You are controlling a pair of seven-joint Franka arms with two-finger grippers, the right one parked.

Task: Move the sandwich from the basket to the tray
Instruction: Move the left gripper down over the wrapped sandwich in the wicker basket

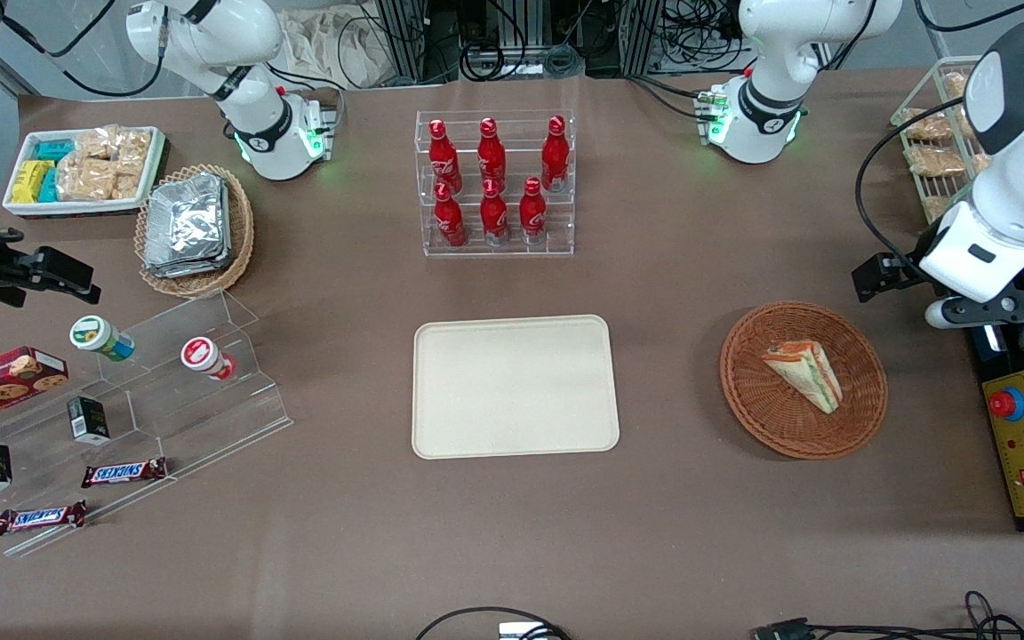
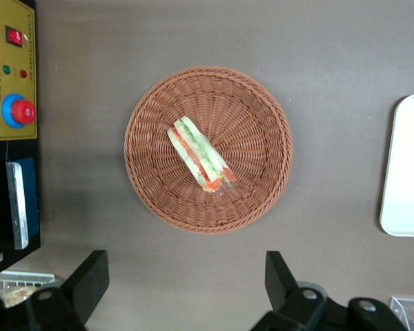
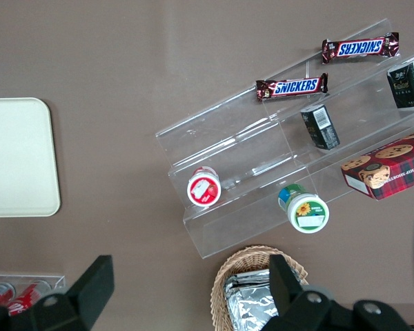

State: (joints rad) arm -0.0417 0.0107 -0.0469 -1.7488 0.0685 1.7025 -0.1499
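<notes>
Nearest the front camera lies bare brown worktop point(image 1: 512, 551), and toward the parked arm's end two Snickers bars point(image 1: 124, 472) rest on a clear acrylic stepped stand point(image 1: 210, 391). Next come the two things that matter most: the cream-beige tray point(image 1: 514, 387) sits flat and carries nothing, and well apart from it, toward the working arm's end, the reddish-brown wicker basket point(image 1: 804, 380) holds the wrapped sandwich point(image 1: 804, 375), which lies on its side in the middle of the bowl with its orange and green layers showing. In the wrist view the sandwich point(image 2: 201, 154) lies inside the basket point(image 2: 208, 149), and the edge of the tray point(image 2: 406, 165) shows apart from it. The left arm's tool point(image 2: 186, 293) hangs high above the basket, its fingers point(image 2: 90, 276) spread wide and released, grasping nothing and touching nothing. Farther off stands a clear rack of red bottles point(image 1: 494, 182), and beside the parked arm's base a lighter basket of foil packs point(image 1: 194, 229) and a white tray of snack packs point(image 1: 85, 169). By my reading the task has hardly begun: the sandwich is not yet picked up, so the descent, the grasp, the carry across to the tray and the release are all left.
</notes>
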